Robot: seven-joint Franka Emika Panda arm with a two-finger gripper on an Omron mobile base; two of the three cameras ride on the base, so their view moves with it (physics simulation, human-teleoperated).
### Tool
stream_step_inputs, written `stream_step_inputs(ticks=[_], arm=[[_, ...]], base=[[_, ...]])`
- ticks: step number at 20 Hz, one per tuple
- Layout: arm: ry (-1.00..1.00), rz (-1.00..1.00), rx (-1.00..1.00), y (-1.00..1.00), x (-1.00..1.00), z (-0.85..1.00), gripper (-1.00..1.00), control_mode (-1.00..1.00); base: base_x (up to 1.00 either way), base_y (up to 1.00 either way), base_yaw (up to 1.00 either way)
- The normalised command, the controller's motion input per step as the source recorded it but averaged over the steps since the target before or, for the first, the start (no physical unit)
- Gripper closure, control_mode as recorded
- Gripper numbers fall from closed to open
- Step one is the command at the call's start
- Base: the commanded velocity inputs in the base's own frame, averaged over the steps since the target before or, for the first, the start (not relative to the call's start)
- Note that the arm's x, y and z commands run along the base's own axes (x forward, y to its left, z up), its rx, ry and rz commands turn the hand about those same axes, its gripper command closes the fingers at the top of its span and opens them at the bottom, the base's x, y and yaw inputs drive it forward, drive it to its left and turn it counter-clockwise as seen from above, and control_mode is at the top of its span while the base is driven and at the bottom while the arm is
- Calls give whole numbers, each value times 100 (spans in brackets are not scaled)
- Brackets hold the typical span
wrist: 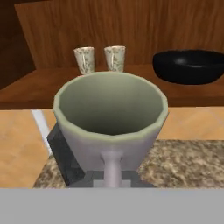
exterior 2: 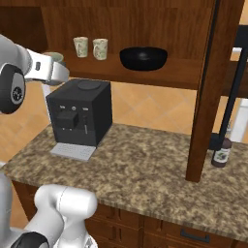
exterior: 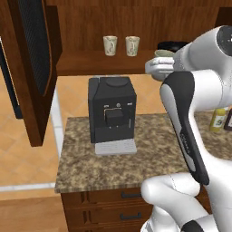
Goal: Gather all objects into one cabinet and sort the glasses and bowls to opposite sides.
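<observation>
Counting two cups [wrist: 84, 60] [wrist: 115, 58]; one mug [wrist: 111, 118]; one bowl [wrist: 190, 65]

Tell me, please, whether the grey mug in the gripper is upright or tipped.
Upright. In the hand view the grey mug shows its round rim on top and an empty inside, with its handle facing the camera.

2 cream patterned cups [wrist: 84, 60] [wrist: 115, 58] stand upright side by side on the cabinet [exterior 2: 184, 72] shelf, with the glossy black bowl [exterior 2: 143, 58] well apart; the grey mug [wrist: 111, 118] sits upright, mouth open, before the shelf edge.
</observation>
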Motion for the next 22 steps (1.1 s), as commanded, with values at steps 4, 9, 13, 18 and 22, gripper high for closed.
stream_step_inputs(ticks=[4,9,13,18,22], arm=[[-18,0,0,-7,49,22,100,-100],[-18,0,0,0,19,9,100,-100],[5,0,0,0,27,-12,100,-100],[30,4,0,0,49,-7,100,-100],[22,7,0,0,63,22,100,-100]], base=[[0,0,0],[0,0,0],[0,0,0],[0,0,0],[0,0,0]])
